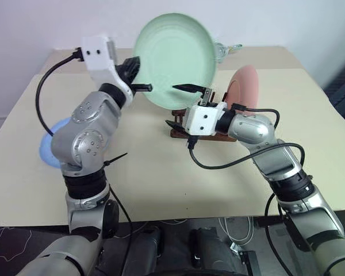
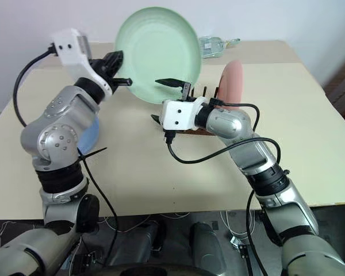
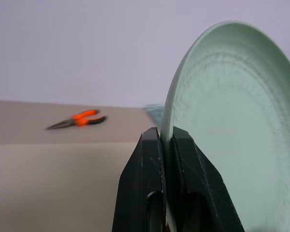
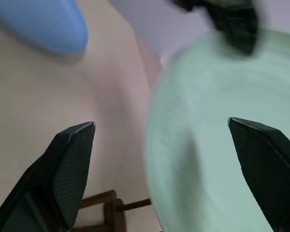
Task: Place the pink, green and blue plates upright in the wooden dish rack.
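Right gripper point(image 1: 181, 105) spread wide just under the green plate point(image 1: 173, 57), ready for handover

Left gripper point(image 1: 139, 75) pinches the plate's thin matte rim, holding it upright in air; just behind the right gripper, pink plate point(image 1: 245, 85) stands edgewise between pegs of the wooden dish rack point(image 2: 206, 130); blue plate point(image 4: 43, 24) lies flat beside the left arm

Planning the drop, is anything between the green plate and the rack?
Yes. The open right hand sits between the raised green plate and the rack, in front of it. The pink plate already stands in the rack's right end.
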